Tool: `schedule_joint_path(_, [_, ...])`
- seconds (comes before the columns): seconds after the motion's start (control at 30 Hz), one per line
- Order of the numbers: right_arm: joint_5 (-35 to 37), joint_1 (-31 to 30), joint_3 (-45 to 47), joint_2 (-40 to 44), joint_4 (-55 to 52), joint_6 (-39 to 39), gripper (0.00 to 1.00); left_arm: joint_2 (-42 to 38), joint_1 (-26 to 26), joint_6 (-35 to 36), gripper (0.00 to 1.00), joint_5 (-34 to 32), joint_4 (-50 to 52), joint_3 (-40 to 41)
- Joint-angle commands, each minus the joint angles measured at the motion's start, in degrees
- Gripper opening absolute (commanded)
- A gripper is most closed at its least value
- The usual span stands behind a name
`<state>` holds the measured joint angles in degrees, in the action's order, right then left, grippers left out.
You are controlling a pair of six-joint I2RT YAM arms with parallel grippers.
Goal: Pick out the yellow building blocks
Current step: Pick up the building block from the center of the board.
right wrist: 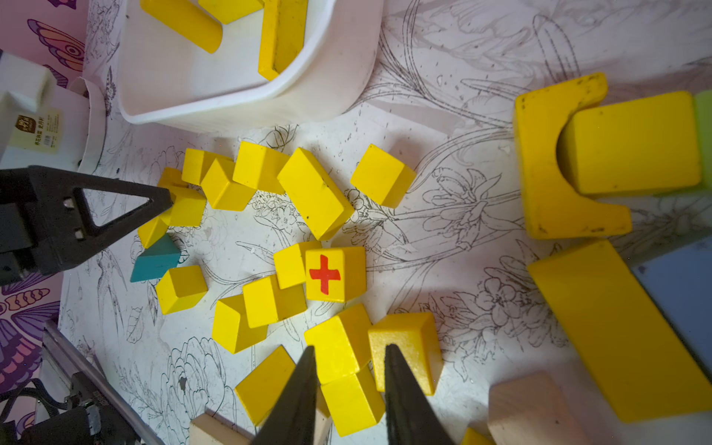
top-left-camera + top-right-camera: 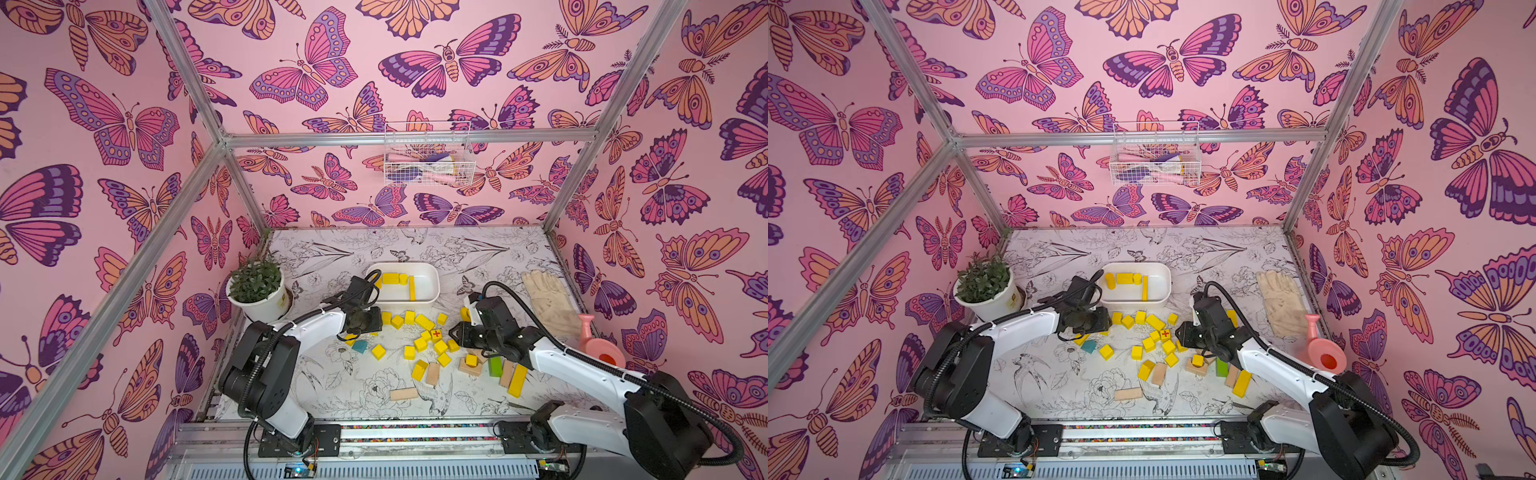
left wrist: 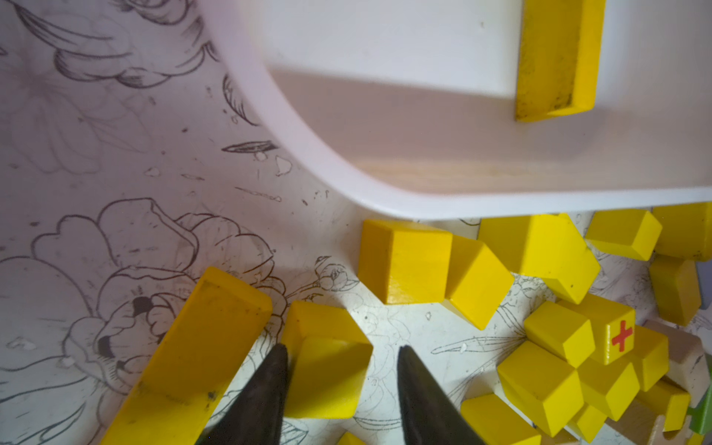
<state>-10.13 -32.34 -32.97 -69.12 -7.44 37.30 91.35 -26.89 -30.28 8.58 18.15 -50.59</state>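
**While one gripper straddles a cube, the other hovers above the blocks**

While the left gripper (image 3: 341, 352) stands with its fingers spread around a yellow cube (image 3: 327, 381) on the table, one finger touches the cube's side and the other stands just clear of it. A long yellow bar (image 3: 192, 358) lies just beside the touching finger, and a teal wedge (image 1: 156, 258) sits close by.

The right gripper (image 1: 348, 348) hovers part open above a yellow block (image 1: 352, 404) among its neighbours. Just beyond lies the red-cross cube (image 1: 335, 273).

It belongs to a loose cluster of yellow building blocks (image 2: 419, 344) spread over the flower-printed table (image 2: 332, 395) between the two arms. Behind the cluster, the white tub (image 2: 426, 279) holds a few more yellow pieces, an upright-edged bar (image 2: 412, 287) among them. Nearer the arms' bases lie a tan block (image 2: 403, 393) and a green block (image 2: 494, 366).
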Motion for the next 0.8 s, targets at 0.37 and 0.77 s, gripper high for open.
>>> schedule_joint_path(0.37, [0.5,0.3,-0.9,-0.7,0.2,0.3,0.31,3.6,0.1,-0.5,0.4,-2.2,5.8,-3.6])
schedule_joint_path(0.77, [0.6,0.3,-0.8,-0.5,0.2,0.4,0.31,3.5,-0.1,-0.5,0.23,-2.4,6.0,-3.7])
